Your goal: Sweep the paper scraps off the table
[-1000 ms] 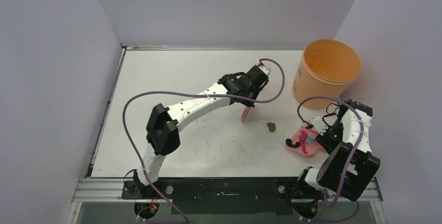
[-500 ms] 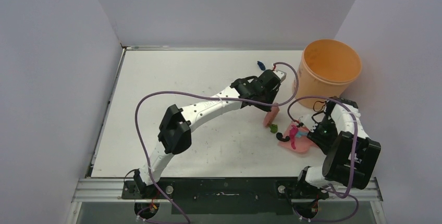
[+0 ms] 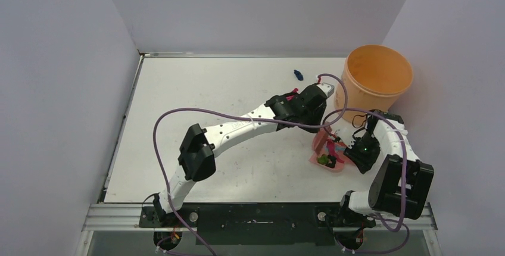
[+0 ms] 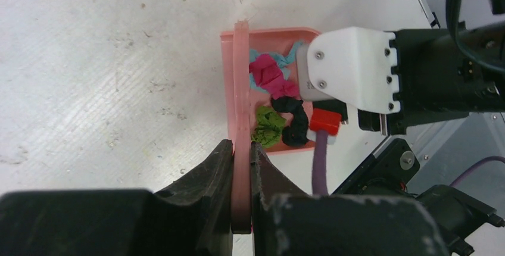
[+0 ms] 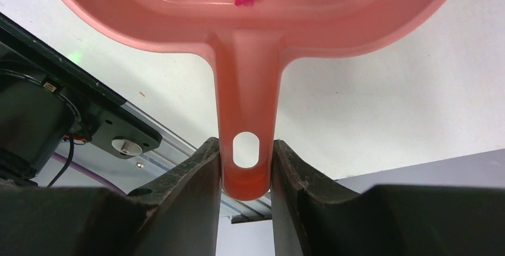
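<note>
One dustpan (image 5: pixel 247 107), one brush (image 4: pixel 240 89), one blue scrap (image 3: pixel 298 75) on table (image 3: pixel 208 89)

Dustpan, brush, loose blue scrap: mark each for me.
dustpan (image 5: pixel 247 83), right wrist view, on its handle.
brush (image 4: pixel 241 89), left wrist view, on its upper edge.
blue scrap (image 3: pixel 298 75), top view, on its middle.

Top view: fixed, high, behind arm bases, tilted down and forward; far enough for whole table (image 3: pixel 226 89), walls, bucket (image 3: pixel 375 83) at far right.
Left wrist view: close, looks down past left fingers (image 4: pixel 217 172) onto table; brush (image 4: pixel 240 77) edge-on at centre, dustpan (image 4: pixel 280 31) just beyond.
Right wrist view: closest, looks along right fingers (image 5: pixel 196 172) at dustpan handle; pan fills upper frame.
Shared: dustpan in all three; left wrist view also catches right arm (image 4: pixel 429 71).
</note>
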